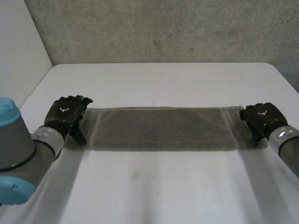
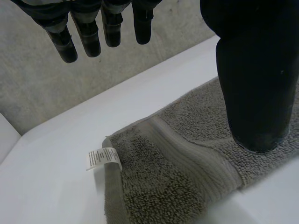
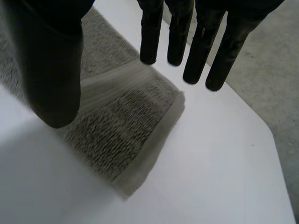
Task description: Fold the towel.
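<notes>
Head view: grey towel [image 1: 161, 128] lies flat on white table [image 1: 163, 186] — long strip, side to side. At one short end left hand [image 1: 67, 114], at other end right hand [image 1: 261, 119].

Left wrist view: left hand [image 2: 254, 56] open — fingers [image 2: 88, 39] straight, up off table. Thumb [image 2: 259, 121] tip is above towel [image 2: 177, 182] near edge. Small white tag [image 2: 103, 157] at towel corner.

Right wrist view: right hand [image 3: 46, 42] open, fingers [image 3: 149, 37] straight above end of towel [image 3: 121, 116]. Thumb [image 3: 53, 93] low over towel; can't tell if it touches.

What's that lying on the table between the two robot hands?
A grey towel, spread flat as a long strip on the white table, runs from the left robot hand to the right robot hand. The head view shows it.
</notes>
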